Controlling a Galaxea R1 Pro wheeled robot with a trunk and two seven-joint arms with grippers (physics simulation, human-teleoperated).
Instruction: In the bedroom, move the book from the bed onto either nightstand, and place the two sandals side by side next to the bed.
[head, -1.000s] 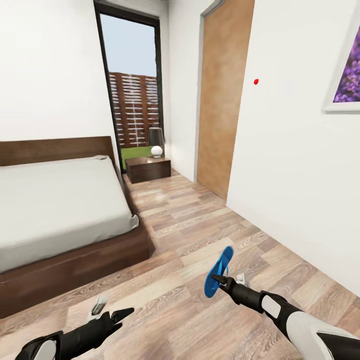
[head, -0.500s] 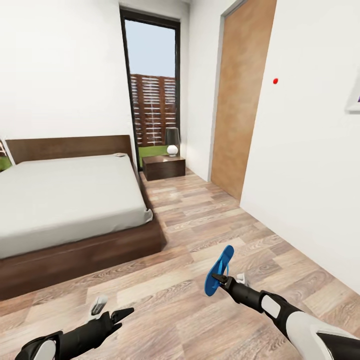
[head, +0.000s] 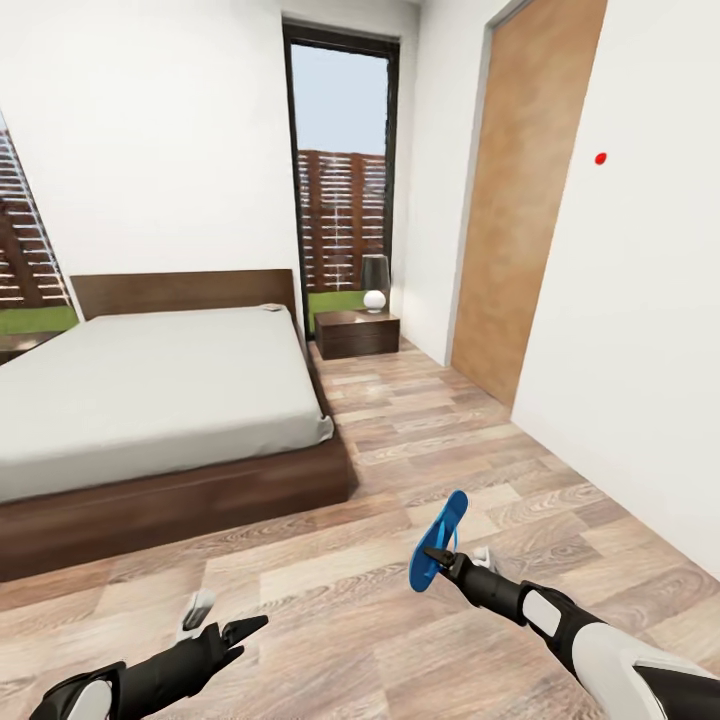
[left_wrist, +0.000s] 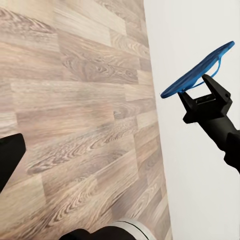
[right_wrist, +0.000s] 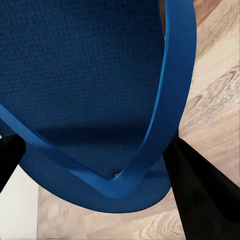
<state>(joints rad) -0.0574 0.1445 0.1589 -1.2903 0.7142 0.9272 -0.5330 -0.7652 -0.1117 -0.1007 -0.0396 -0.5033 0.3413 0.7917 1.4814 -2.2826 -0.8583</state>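
My right gripper (head: 455, 556) is gripping the sides of one bright blue sandal (head: 438, 541), holding it tilted above the wood floor; the same sandal (left_wrist: 198, 72) shows in the left wrist view, and its sole and strap (right_wrist: 95, 90) loom close in the right wrist view. My left gripper (head: 228, 616) hangs open and empty low at the left. The bed (head: 150, 400) lies ahead to the left, with a small flat thing that may be the book (head: 270, 308) by the headboard. A dark nightstand (head: 355, 334) stands beyond the bed's right side.
A lamp (head: 375, 283) with a round white base sits on the nightstand under a tall dark-framed window (head: 340, 180). A wooden door (head: 520, 200) and white wall (head: 640, 300) close off the right. The corner of another nightstand (head: 15, 345) peeks in at far left.
The whole view has swung, so bed, window and door have shifted rightward in the picture and a second window shows at the left. Both arms keep their pose; the sandal stays gripped.
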